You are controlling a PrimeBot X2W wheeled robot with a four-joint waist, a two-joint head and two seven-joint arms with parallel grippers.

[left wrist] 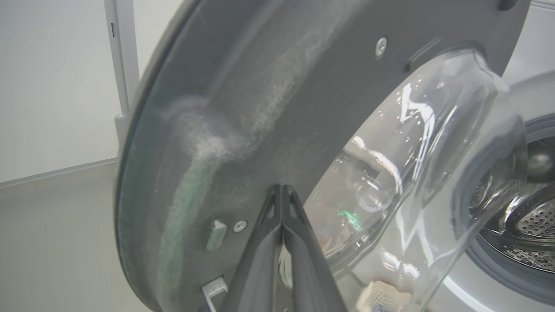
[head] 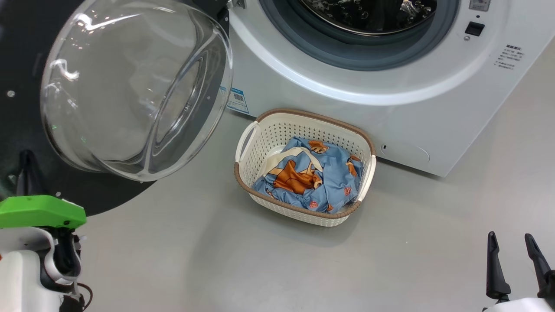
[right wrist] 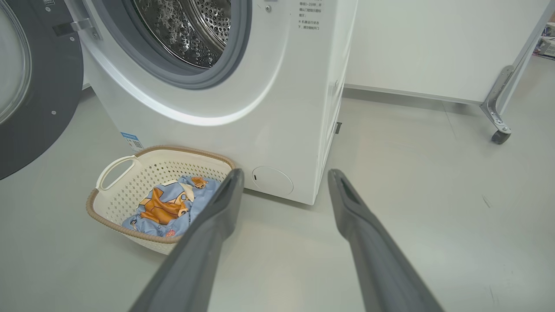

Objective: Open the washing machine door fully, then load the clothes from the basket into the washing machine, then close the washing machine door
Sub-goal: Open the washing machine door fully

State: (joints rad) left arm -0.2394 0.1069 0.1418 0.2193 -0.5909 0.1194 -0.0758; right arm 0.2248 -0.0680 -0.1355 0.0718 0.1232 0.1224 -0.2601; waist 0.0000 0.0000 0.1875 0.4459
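Note:
The washing machine (head: pixel 390 95) stands with its steel drum (right wrist: pixel 190 30) exposed. The washing machine door (head: pixel 134 86) is swung out to the left, glass bowl facing me, black rim (head: pixel 21 125) behind it. My left gripper (left wrist: pixel 282 188) is shut, its tips resting against the door's dark inner face (left wrist: pixel 260 86) beside the glass, with nothing held. On the floor in front of the machine sits the basket (head: pixel 303 114), and the light blue clothes (head: pixel 308 173) lie inside it. My right gripper (head: pixel 514 247) hangs open low on the right, well away from the basket (right wrist: pixel 112 208).
Grey floor surrounds the basket on the near and right sides. A castor foot of a white wheeled panel (right wrist: pixel 498 130) stands beyond the machine's right side. A white post (left wrist: pixel 121 65) rises behind the door's outer edge. My left arm's green cover (head: pixel 39 210) is below the door.

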